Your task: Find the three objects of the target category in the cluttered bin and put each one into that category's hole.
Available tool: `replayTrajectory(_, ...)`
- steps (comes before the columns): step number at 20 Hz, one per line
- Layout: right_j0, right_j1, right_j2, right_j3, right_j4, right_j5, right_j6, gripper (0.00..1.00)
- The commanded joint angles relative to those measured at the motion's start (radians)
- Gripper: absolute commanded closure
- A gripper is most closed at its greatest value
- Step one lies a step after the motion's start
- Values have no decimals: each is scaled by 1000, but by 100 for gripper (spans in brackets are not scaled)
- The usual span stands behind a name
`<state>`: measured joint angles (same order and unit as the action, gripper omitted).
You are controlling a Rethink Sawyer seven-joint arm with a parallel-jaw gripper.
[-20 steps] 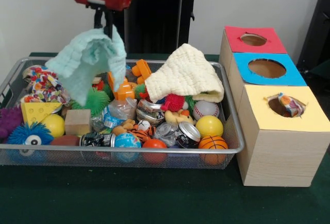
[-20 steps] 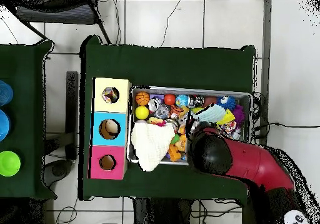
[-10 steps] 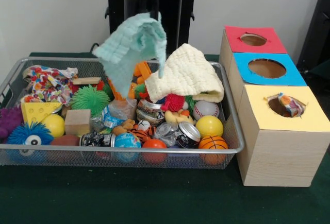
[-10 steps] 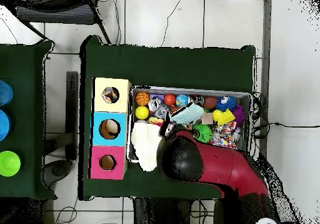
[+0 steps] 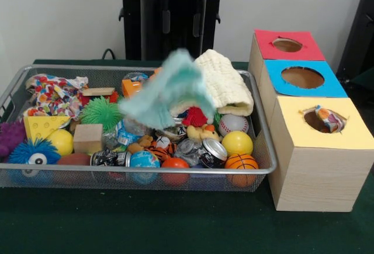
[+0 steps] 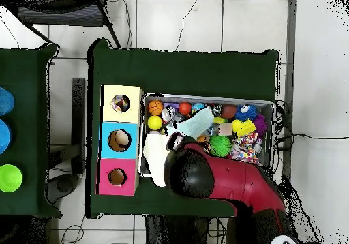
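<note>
Three wooden boxes (image 5: 310,143) with round holes in red, blue and yellow tops stand beside the wire-mesh bin (image 5: 262,131) on the green counter (image 5: 175,230). One mint terry cloth (image 5: 169,90), blurred, falls over the bin's centre against the quilted cream cloth (image 5: 225,84). Claw state: open.

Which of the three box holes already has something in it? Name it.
The hole in the yellow-topped box, nearest the camera: a patterned cloth sticks out of it. The blue-topped box and red-topped box show empty holes.
</note>
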<state>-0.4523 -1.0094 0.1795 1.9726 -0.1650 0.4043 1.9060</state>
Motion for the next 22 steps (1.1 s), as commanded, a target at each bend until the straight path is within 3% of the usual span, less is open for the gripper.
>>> replayTrajectory(1,-41,41,94,21,46,70,21,0)
replayTrajectory(11,-193,139,176,-260,-31,284,-201,0)
replayTrajectory(17,-225,244,158,-334,-135,327,-229,0)
replayTrajectory(22,-251,302,132,-344,-231,305,-226,0)
